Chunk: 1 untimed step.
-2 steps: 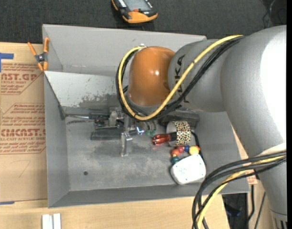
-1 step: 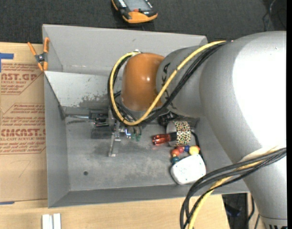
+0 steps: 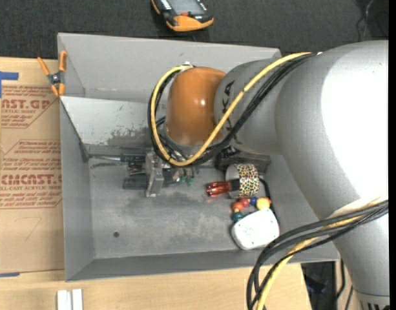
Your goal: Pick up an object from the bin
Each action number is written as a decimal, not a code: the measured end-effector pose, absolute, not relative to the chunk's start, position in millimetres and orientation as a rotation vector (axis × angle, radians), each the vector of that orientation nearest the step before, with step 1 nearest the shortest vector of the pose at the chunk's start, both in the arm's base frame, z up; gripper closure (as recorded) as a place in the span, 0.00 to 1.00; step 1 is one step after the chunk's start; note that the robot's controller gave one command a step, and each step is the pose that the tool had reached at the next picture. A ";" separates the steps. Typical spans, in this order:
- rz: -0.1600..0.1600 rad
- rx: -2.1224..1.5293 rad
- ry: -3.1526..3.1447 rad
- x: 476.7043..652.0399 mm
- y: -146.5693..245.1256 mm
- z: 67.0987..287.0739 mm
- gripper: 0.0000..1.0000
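My gripper [image 3: 154, 174] hangs low over the bin's floor, left of centre, just under the orange wrist cover. Dark shapes [image 3: 134, 183] lie right beside it on its left; I cannot make out what they are or whether it touches them. To its right lies a small red translucent piece [image 3: 218, 188], apart from the gripper. Beyond that stands a leopard-print tape roll [image 3: 248, 179].
Near the bin's right wall lie a cluster of small coloured balls [image 3: 250, 205] and a white rounded object [image 3: 254, 230]. The arm and its yellow cables cover the bin's right and back. The sloped left wall rises close to the gripper.
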State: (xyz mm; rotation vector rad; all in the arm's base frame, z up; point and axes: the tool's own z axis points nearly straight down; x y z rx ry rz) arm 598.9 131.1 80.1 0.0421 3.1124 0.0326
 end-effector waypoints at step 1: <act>0.034 0.037 3.113 598.9 130.9 80.1 1.00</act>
